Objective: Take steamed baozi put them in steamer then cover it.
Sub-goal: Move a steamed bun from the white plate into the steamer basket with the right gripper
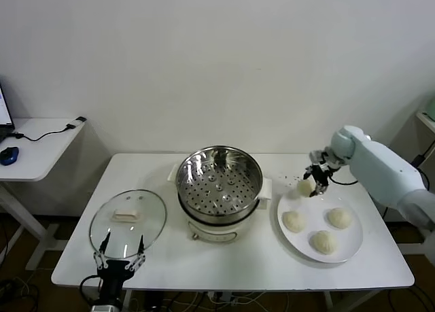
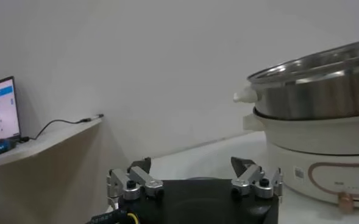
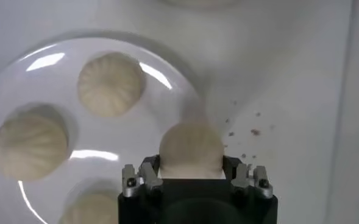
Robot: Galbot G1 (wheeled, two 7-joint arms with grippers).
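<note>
Above the far rim of the white plate [image 1: 346, 247], right gripper [image 1: 314, 183] clamped on one baozi [image 1: 305, 186], apparently lifted clear; three baozi on the plate; empty steamer [image 1: 219, 179] mid-table; glass cover [image 1: 128, 220] front-left; left gripper [image 1: 119, 256] spread wide at the front edge.
</note>
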